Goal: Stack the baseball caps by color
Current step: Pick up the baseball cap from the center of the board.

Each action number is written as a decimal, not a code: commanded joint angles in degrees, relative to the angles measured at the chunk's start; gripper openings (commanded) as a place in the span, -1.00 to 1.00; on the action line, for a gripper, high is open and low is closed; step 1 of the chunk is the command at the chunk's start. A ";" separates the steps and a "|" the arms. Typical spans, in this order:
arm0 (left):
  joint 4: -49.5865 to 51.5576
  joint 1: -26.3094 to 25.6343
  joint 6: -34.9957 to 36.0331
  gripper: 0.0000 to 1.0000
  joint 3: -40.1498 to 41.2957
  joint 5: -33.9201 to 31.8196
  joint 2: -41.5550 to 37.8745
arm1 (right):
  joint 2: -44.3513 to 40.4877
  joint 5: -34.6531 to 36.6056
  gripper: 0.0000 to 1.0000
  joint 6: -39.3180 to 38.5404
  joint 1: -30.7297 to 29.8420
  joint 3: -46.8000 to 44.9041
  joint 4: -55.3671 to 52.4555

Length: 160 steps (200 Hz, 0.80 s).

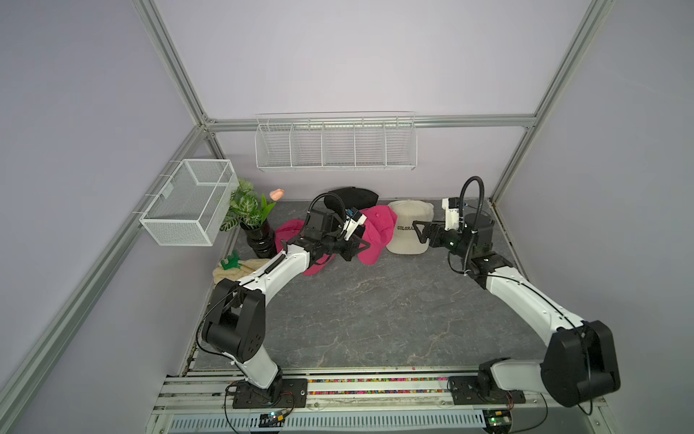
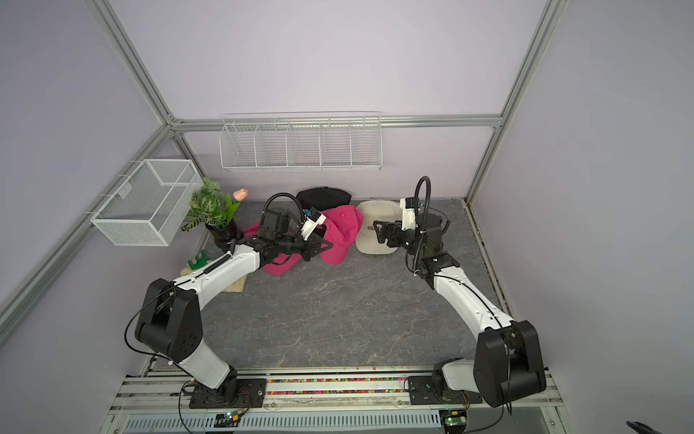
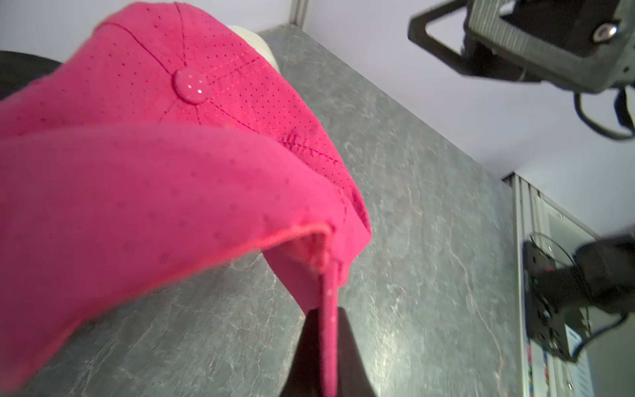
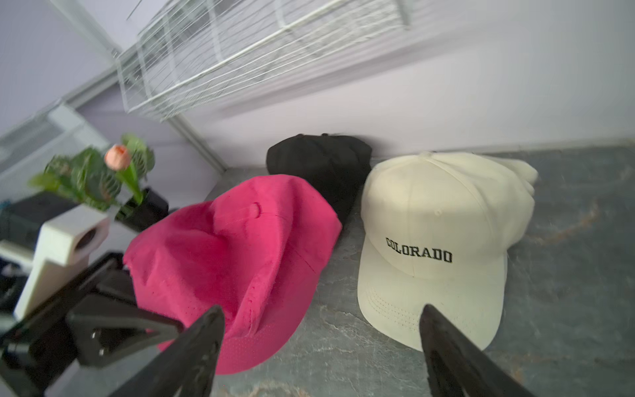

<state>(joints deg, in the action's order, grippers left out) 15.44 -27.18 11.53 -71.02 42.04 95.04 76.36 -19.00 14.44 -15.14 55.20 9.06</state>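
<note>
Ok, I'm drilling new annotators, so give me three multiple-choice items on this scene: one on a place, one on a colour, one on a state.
1. The black cap lies: A) at the near edge; B) by the back wall; C) lifted in the air.
2. The cap pinched by the left gripper is: A) cream; B) black; C) pink.
3. The right gripper is: A) open, empty; B) shut on a cap; C) out of view.
Answers: B, it sits at the wall's foot, behind the pink cap; C, the left wrist view shows a strip of that cap clamped; A, its fingers stand apart with nothing between.
</note>
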 commanded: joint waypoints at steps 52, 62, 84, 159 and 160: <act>7.17 -0.33 18.15 -1.00 3.57 4.56 -6.35 | 2.73 -12.39 0.89 -23.68 -0.81 6.72 -10.98; 7.36 -0.33 18.50 -1.00 3.73 4.70 -6.80 | 3.84 -12.64 0.91 -27.83 -2.17 8.49 -14.76; 8.74 -0.42 19.66 -1.00 3.63 5.11 -7.14 | 5.92 -7.47 0.88 -36.83 -5.40 11.65 -20.87; 11.12 -0.59 21.81 -1.00 3.82 4.68 -7.82 | 13.24 -6.54 0.70 -49.81 -7.25 22.03 -28.69; 11.11 -0.59 21.84 -1.00 3.76 4.70 -7.84 | 13.27 -6.47 0.70 -49.92 -7.26 22.13 -28.85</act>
<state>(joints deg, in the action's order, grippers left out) 25.63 -27.40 30.52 -67.79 45.71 88.62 87.33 -26.48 -27.51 -21.32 74.02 -15.07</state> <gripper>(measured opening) 0.058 0.853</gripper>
